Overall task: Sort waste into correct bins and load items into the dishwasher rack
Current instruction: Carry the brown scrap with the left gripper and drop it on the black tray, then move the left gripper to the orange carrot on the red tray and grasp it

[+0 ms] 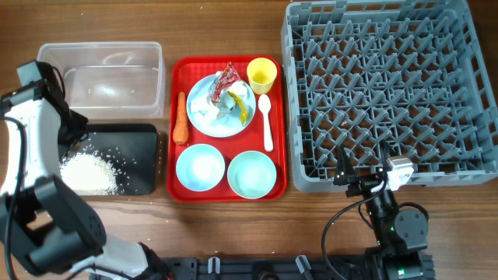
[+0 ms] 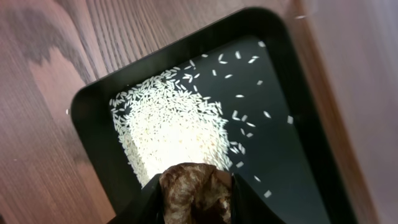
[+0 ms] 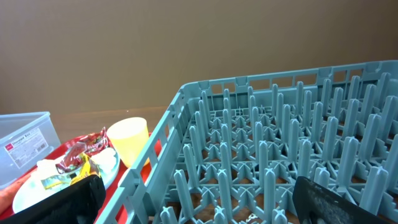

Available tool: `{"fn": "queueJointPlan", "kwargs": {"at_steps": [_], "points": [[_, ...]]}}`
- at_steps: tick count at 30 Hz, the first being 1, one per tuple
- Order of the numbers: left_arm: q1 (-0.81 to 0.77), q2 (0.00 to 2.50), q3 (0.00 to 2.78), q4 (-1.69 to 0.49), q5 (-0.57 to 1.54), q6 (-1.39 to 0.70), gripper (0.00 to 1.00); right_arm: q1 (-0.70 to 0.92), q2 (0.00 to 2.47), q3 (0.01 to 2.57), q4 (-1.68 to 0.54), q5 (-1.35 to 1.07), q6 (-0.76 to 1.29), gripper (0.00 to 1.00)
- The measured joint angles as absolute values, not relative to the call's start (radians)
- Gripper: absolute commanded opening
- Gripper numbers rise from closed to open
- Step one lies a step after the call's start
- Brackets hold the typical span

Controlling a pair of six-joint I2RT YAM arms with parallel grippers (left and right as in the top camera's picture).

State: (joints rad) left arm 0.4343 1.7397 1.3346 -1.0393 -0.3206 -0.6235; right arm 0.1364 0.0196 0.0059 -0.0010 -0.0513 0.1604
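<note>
Left wrist view: small brown lump (image 2: pixel 194 186) pinched in left gripper (image 2: pixel 194 208), over rice (image 2: pixel 171 130) in black tray (image 2: pixel 298 149) | step: binning food waste | next: let go inside the tray walls | right gripper (image 3: pixel 199 202) wide, empty, by dishwasher rack (image 3: pixel 280 143)

Brown wooden table (image 1: pixel 233 23), clear plastic tub (image 1: pixel 99 48) at the far left, black tray (image 1: pixel 144 148) just in front of the tub, red serving tray (image 1: pixel 174 93) in the middle beside both, large grey dishwasher rack (image 1: pixel 289 101) on the right, close against the red tray's edge
</note>
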Motion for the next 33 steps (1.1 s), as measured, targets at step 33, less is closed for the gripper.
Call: {"fn": "queueJointPlan", "kwargs": {"at_steps": [33], "points": [[0.051, 1.509, 1.356, -1.048, -0.144, -0.502, 0.53, 0.136, 0.020, 0.006, -0.001, -0.051, 0.160, 1.00]]}}
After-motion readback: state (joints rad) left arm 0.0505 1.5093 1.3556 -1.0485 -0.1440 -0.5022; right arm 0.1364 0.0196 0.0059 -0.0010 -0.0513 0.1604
